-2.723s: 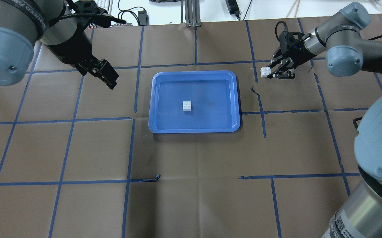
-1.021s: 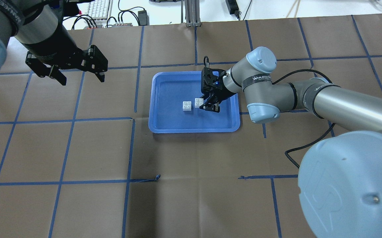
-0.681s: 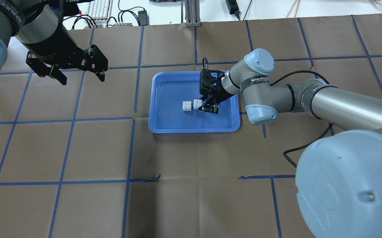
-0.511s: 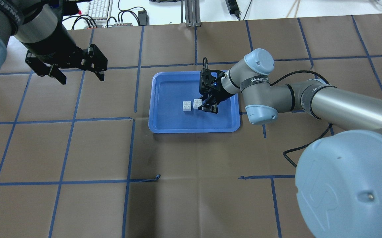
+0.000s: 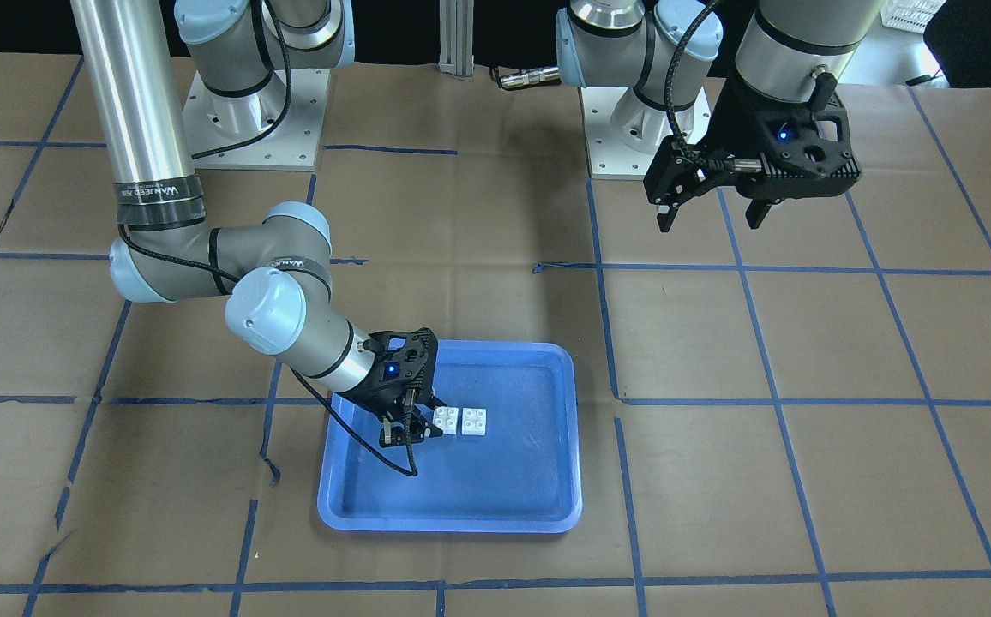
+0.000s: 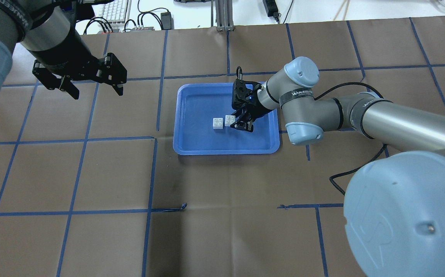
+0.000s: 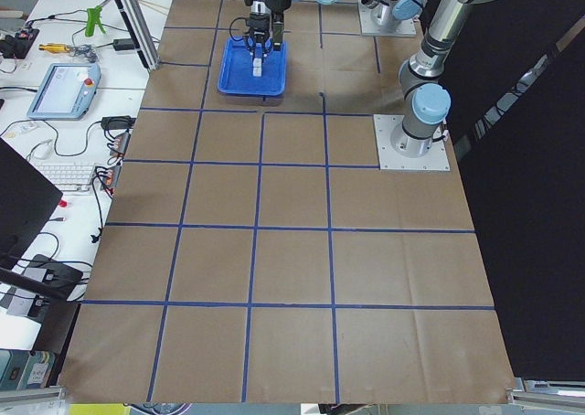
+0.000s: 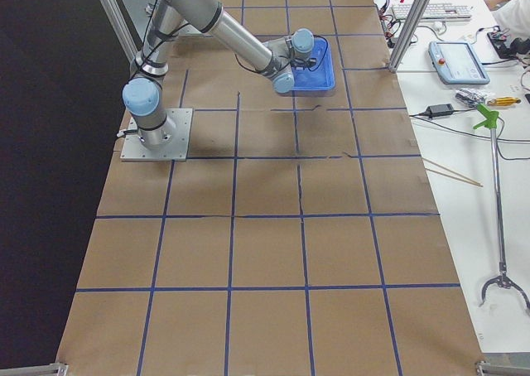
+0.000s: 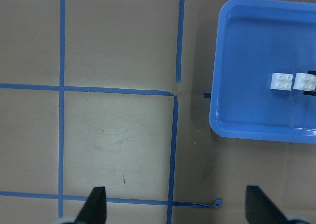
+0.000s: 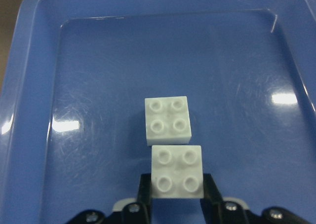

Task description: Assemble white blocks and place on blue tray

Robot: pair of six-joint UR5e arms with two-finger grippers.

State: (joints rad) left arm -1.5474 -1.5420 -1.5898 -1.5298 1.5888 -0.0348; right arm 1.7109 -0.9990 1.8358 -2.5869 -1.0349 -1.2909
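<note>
Right hand (image 10: 177,187) clamps one white block (image 10: 177,170); wrist view shows second block (image 10: 168,120) alongside.

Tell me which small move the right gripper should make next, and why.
Probably slide the held white block against the loose white block, then let go. The right gripper holds it beside the loose one in the blue tray, not stacked.
</note>
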